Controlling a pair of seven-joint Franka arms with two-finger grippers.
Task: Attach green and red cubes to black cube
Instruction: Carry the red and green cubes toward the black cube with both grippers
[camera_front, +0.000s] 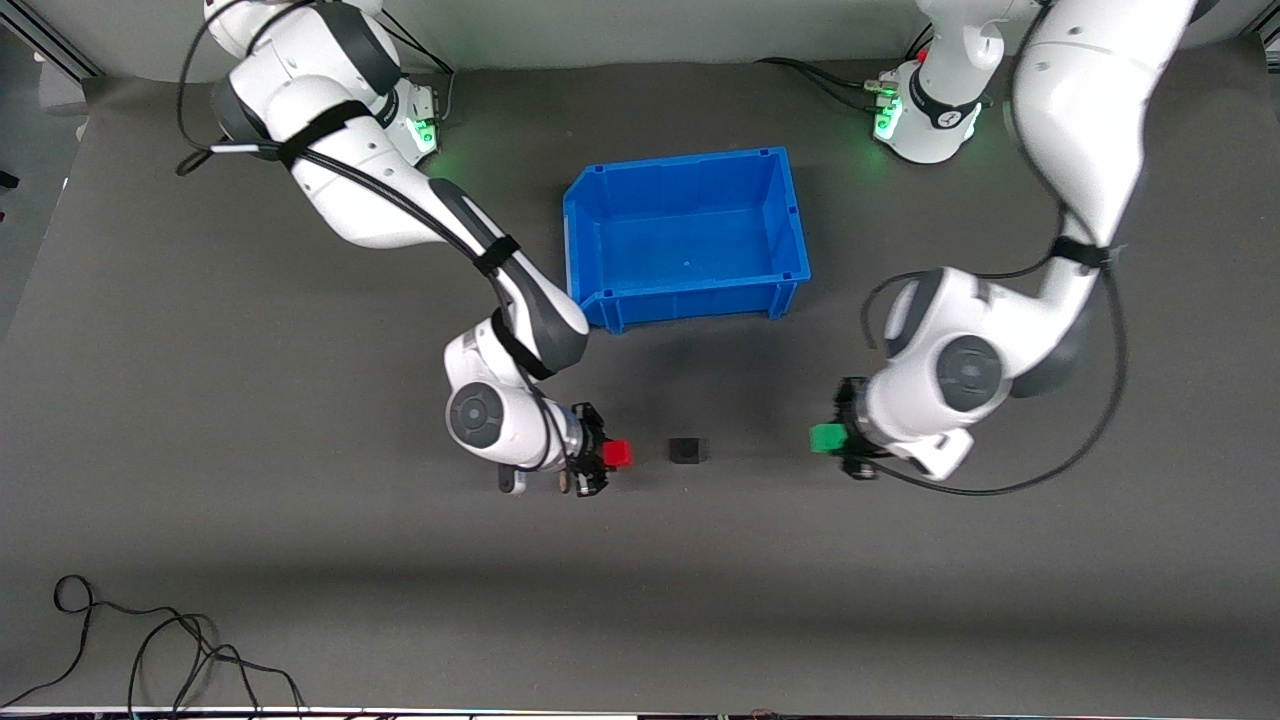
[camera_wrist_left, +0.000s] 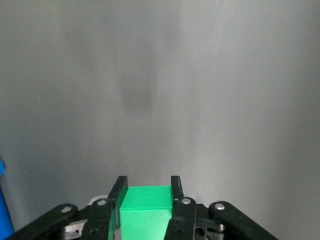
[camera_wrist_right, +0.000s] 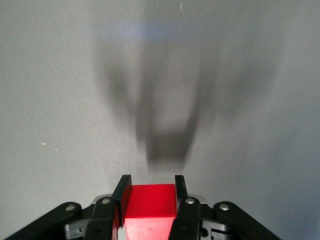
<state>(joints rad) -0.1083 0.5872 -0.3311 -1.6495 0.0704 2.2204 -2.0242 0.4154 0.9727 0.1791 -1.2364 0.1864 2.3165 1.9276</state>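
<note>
Loose black cables (camera_front: 150, 650) are lying at the surface (camera_front: 300, 560) edge nearest the front camera. Three tiny cubes are showing, one of each colour. One matte black cube (camera_front: 688, 450) is sitting alone on the surface, nearer the front camera than the single blue bin (camera_front: 790, 215). One right gripper (camera_front: 600, 462) is clenching the bright red cube (camera_front: 617, 454) over the surface beside the black cube, toward the right arm's end. One left gripper (camera_front: 843, 440) is grasping the bright green cube (camera_front: 826, 438), well apart from the black cube, toward the left arm's end.
</note>
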